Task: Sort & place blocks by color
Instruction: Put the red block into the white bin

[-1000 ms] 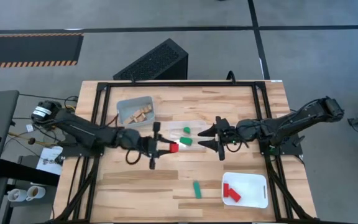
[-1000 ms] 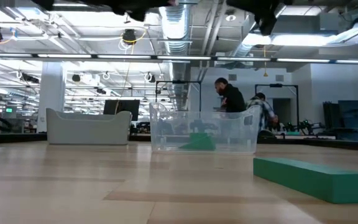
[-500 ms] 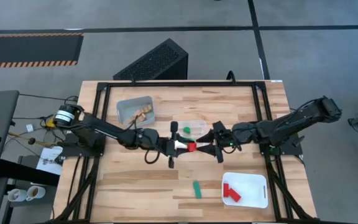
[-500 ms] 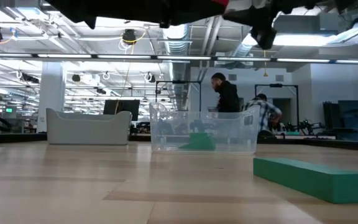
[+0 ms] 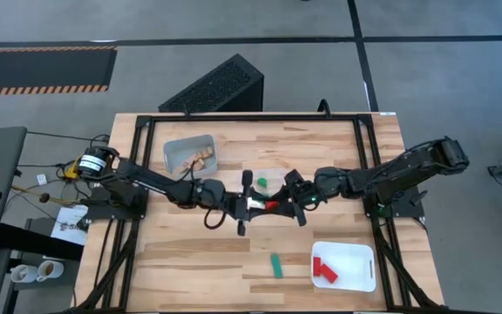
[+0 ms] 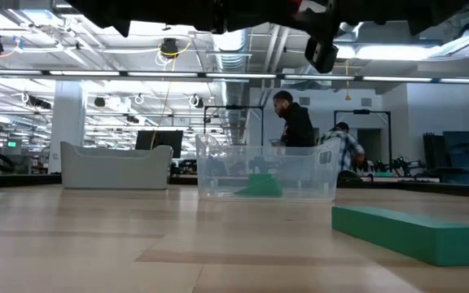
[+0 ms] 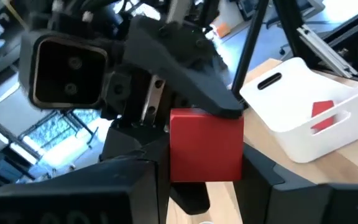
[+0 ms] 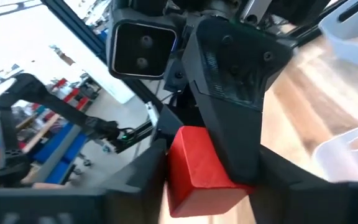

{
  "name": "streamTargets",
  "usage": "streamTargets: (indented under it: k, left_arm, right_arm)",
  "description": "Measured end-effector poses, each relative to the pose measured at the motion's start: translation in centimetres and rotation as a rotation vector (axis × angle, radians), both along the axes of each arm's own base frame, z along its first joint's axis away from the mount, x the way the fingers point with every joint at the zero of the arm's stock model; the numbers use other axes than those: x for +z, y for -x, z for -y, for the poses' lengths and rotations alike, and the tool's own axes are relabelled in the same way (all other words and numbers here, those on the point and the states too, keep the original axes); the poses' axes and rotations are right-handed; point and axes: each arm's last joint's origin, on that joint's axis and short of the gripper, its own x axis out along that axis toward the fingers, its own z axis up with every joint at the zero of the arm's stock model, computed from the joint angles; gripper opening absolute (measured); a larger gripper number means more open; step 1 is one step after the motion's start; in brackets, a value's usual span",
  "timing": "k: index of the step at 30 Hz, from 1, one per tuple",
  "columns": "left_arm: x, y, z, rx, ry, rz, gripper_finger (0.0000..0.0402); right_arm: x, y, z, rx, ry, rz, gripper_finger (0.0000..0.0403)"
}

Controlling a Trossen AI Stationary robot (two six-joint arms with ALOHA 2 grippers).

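Observation:
A red block (image 5: 267,207) hangs in the air over the table's middle, between my two grippers. My left gripper (image 5: 260,207) reaches in from the left and is shut on it. My right gripper (image 5: 281,204) comes from the right, open, with one finger above and one below the same block (image 8: 197,168). A green bar (image 5: 275,265) lies flat on the table nearer the front. Other green blocks sit in the clear container (image 5: 279,177), pale wood ones in the grey container (image 5: 174,150), and red ones in the white tray (image 5: 356,255). My left gripper pinches the red block's two side faces (image 7: 178,149) between its fingers (image 7: 135,186), coming level from the table's left. The block is lifted clear of the table and sits square. My right gripper's fingers (image 7: 207,99) lie right at the block's top and underside; whether they touch it, I cannot tell.
The clear container (image 6: 267,172) stands just behind the meeting point and the green bar (image 6: 409,233) lies in front of it. The white tray (image 7: 303,106) is toward the near right. Bare wood shows at the near left. People stand in the room beyond.
My left gripper carried the red block toward the table's right, then held still. My right gripper moved left toward it until its fingers closed in around the block.

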Motion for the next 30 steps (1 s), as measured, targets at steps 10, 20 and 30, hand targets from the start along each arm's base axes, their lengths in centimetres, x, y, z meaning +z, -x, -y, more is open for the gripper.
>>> streamTargets:
  k: [10,20,30]
  left_arm:
    - [1.0,1.2,0.8,0.091,0.060,-0.061,0.0243]
    - [0.6,2.0,2.4,-0.039,0.343,-0.203,0.0331]
    - [-4.9,-1.2,6.6,-0.160,0.352,-0.371,0.0322]
  right_arm:
    - [1.3,1.9,-0.7,0.079,-0.009,-0.058,0.0117]
    - [0.8,9.7,-3.7,0.085,0.055,-0.611,0.0117]
    - [-2.8,12.5,-8.3,0.111,0.027,-1.024,0.0117]
